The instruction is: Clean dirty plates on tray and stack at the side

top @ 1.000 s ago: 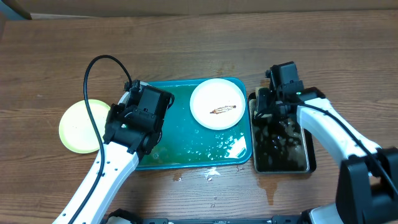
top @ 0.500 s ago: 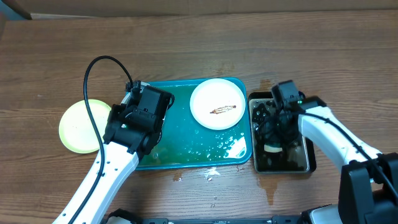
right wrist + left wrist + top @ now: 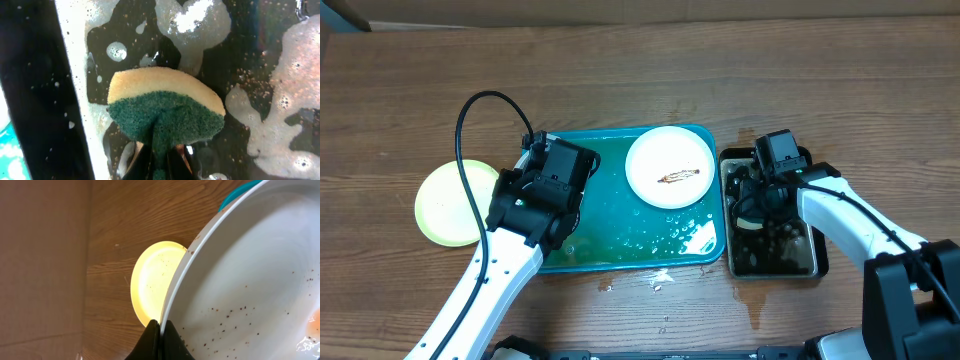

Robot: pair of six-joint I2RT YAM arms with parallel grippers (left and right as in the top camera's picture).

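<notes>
- Left pincer point(image 3: 159, 329) is clamped tight on the rim of the speckled white plate point(image 3: 250, 280), holding it tilted over the left end of the tray point(image 3: 620, 240).
- Yellow-green plate point(image 3: 445, 205) lies flat on the tabletop point(image 3: 620, 80), just left of the tray.
- Smeared white plate point(image 3: 670, 167) sits in the tray's far right corner.
- Right pincer point(image 3: 160, 152) is squeezed shut on a sponge point(image 3: 165, 110), down in the soapy black tray point(image 3: 770, 272) right beside the tray.
</notes>
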